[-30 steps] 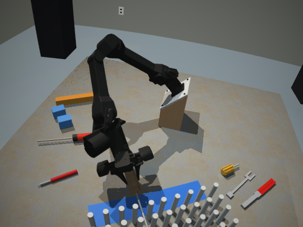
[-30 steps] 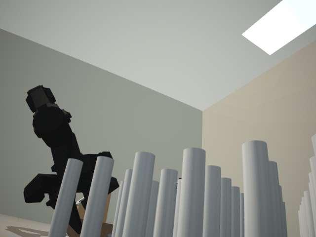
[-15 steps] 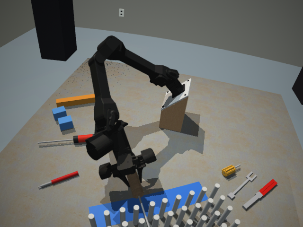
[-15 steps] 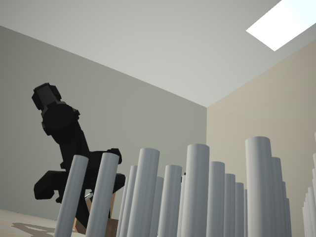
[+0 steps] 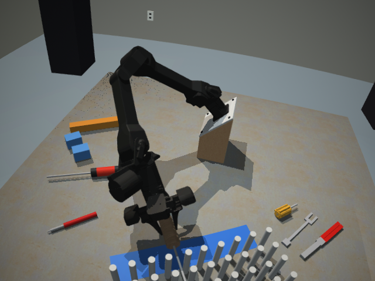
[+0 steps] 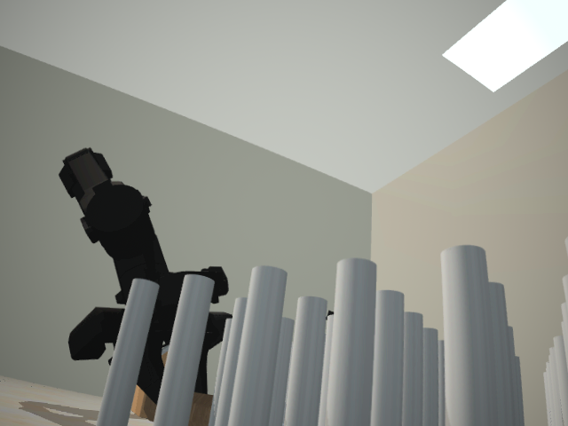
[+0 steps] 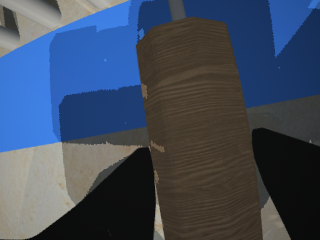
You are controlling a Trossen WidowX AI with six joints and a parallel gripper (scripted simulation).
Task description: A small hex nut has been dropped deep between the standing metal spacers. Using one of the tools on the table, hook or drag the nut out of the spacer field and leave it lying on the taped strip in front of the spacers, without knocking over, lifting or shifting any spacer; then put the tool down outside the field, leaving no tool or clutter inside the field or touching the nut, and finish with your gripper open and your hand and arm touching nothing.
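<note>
Wooden handle clamped in my jaws.
Its thin shaft reached over blue tape among spacers at the worktop's near edge.

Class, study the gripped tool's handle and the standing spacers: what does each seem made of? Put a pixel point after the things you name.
Brown faceted tool handle (image 5: 168,232) (image 7: 197,125): probably wood, matt; fine dark grain lines run across it.

Pale grey cylindrical spacers (image 5: 168,266) (image 6: 355,339): likely metal, satin; soft shading, faint lengthwise streaks.

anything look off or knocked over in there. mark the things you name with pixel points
Nothing stands out: the spacers (image 5: 168,266) (image 6: 353,339) in view look upright, none toppled, and the tool (image 5: 169,231) (image 7: 200,125) sits in the gripper (image 5: 167,231) (image 7: 202,150). The nut isn't visible.
</note>
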